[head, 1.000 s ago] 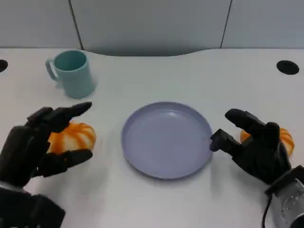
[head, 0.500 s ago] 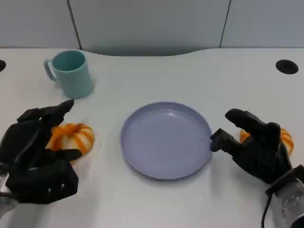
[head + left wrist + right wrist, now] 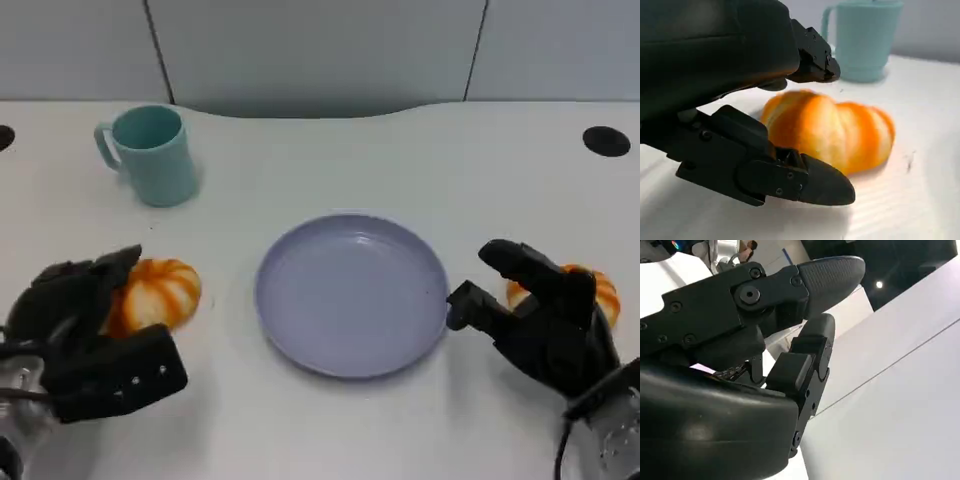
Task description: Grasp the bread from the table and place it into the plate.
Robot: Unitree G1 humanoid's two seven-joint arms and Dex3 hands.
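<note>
An orange-striped bread [image 3: 162,292] lies on the white table left of the lilac plate [image 3: 350,300]. My left hand [image 3: 88,335] sits just beside it at the near left, fingers apart and holding nothing. In the left wrist view the bread [image 3: 840,132] lies just beyond the spread fingers [image 3: 810,181], apart from them. A second striped bread [image 3: 592,292] lies right of the plate, partly hidden by my right hand [image 3: 545,325], which is spread with nothing in it. The right wrist view shows that hand [image 3: 755,370] with fingers extended against the grey wall.
A teal mug [image 3: 152,155] stands at the back left, also visible in the left wrist view as the mug [image 3: 865,40] behind the bread. A black hole [image 3: 605,141] marks the table's far right. Grey wall panels bound the far edge.
My left hand has drawn back toward the near left and dropped lower, no longer arched over the bread. The right hand has barely shifted. Both breads and the plate stay put.
</note>
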